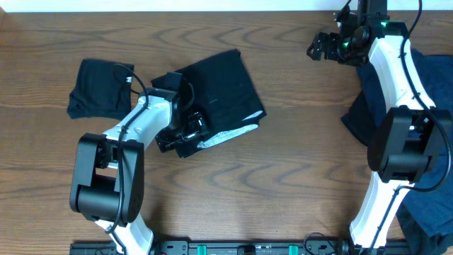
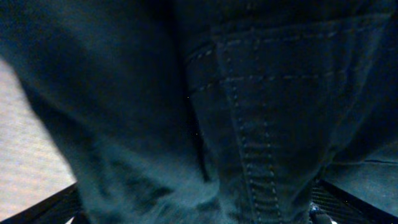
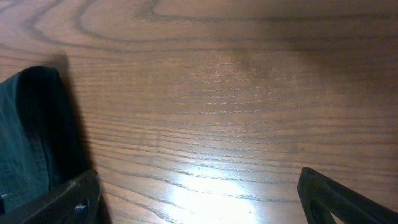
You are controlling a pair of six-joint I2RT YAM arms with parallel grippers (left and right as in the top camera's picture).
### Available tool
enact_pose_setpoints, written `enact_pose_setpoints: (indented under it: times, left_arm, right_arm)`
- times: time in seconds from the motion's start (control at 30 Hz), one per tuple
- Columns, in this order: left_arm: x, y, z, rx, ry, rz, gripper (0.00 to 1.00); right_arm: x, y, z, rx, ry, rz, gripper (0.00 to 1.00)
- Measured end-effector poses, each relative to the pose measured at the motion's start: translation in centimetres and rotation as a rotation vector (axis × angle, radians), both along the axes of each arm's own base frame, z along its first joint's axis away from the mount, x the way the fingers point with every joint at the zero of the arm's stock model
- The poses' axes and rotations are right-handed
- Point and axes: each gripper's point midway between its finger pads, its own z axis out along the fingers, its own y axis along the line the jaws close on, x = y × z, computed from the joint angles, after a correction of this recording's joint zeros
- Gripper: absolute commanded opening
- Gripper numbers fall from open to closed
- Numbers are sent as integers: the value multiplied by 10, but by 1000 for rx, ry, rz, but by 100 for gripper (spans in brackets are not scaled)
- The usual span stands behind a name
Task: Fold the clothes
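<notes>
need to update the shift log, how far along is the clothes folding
Done: the small black garment at far left looks folded into a compact square. In hand: the left fingers, open, sit on the middle black garment, which looks partly folded with pale lining showing. Left: the navy heap on the right lies crumpled, and the right fingers hang open over bare table beside it.

Table [image 3: 236, 93]: wood grain, smooth, slight sheen. Clothes [image 2: 261, 112]: matt dark woven cloth, stitched seams. Arm shells [image 1: 400, 67]: glossy white plastic, black joints.
</notes>
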Motion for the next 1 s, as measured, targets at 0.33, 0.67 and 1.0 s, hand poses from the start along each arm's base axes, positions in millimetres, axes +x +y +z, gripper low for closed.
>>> enact_pose_setpoints:
  times: [0.33, 0.67, 1.0]
  left_arm:
    - [1, -4, 1, -24, -4, 29, 83]
    - [-1, -7, 0, -45, 5, 22, 60]
    - [-1, -7, 2, -45, 2, 11, 15]
  right_arm:
    - [0, 0, 0, 0, 0, 0, 99]
    - [0, 0, 0, 0, 0, 0, 99]
    - [0, 0, 0, 0, 0, 0, 99]
